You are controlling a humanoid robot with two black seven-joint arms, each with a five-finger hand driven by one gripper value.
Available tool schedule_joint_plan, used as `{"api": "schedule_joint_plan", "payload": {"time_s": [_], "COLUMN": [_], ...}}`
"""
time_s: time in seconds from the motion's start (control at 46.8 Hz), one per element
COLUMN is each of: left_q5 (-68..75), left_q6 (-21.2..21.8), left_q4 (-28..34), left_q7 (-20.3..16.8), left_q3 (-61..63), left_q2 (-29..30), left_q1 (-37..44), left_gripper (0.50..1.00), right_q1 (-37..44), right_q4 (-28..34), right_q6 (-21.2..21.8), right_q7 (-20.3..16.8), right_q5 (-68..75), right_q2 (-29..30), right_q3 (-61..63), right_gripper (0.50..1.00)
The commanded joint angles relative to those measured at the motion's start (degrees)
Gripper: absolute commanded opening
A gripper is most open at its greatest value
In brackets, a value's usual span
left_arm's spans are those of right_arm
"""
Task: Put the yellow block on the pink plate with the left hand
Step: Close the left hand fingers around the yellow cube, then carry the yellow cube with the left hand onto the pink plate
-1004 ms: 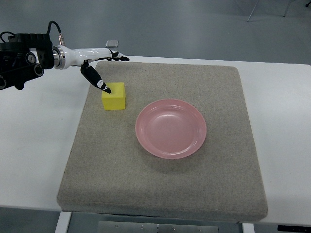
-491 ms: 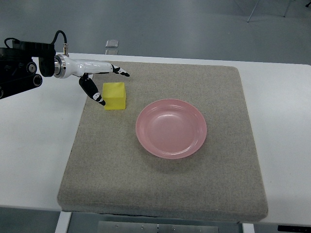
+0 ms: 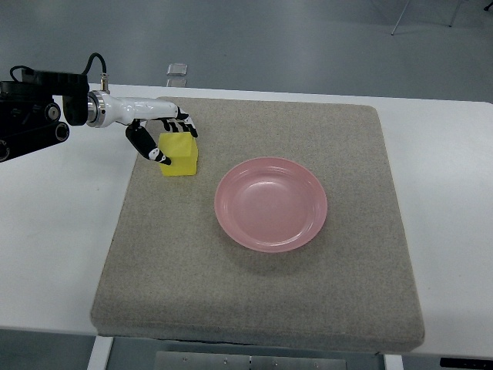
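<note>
Fingers (image 3: 183, 128) of the left hand (image 3: 163, 137) curl over the far top edge of the yellow block (image 3: 181, 154), while the thumb presses its left side, so the hand appears to be grasping the block. It sits on the grey mat (image 3: 262, 293), near the far left corner, resting flat and not lifted. The pink plate (image 3: 271, 203) lies to its right and a little nearer, well apart and empty.

By my reading, the step in hand is securing the grip. Next, the hand needs to raise the block clear of the mat, carry it rightward over the plate's rim, and set it down in the shallow centre.

Soft-looking and matte, the block is a small cube with squared edges. Round, glossy and smooth, the plate has a low raised rim. Coarse, felt-like cloth covers the mat, which lies on a smooth white counter (image 3: 54, 231).
</note>
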Motion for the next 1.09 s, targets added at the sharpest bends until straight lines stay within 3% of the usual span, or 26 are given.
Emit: {"api": "schedule_joint_plan", "payload": {"time_s": [0.0, 0.064, 0.556, 1.068], "left_q5": [0.00, 0.00, -0.09, 7.91], "left_q6": [0.00, 0.00, 0.00, 0.44], "left_q4": [0.19, 0.45, -0.87, -14.40], "left_q7": [0.02, 0.02, 0.02, 0.11], "left_q3": [0.01, -0.16, -3.76, -8.95], "left_q2": [0.01, -0.08, -0.87, -0.78], "left_q1": [-0.06, -0.06, -1.21, -2.96], "left_gripper": [0.585, 0.559, 0.574, 0.585], "right_q1": [0.00, 0.00, 0.00, 0.00], "right_q4": [0.00, 0.00, 0.00, 0.00], "right_q6": [0.01, 0.01, 0.01, 0.01], "right_q7": [0.00, 0.00, 0.00, 0.00], "right_q5": [0.00, 0.00, 0.00, 0.00], "right_q2": [0.00, 0.00, 0.00, 0.00], "right_q3": [-0.06, 0.02, 0.02, -0.06], "right_gripper": [0.924, 0.924, 0.924, 0.924]}}
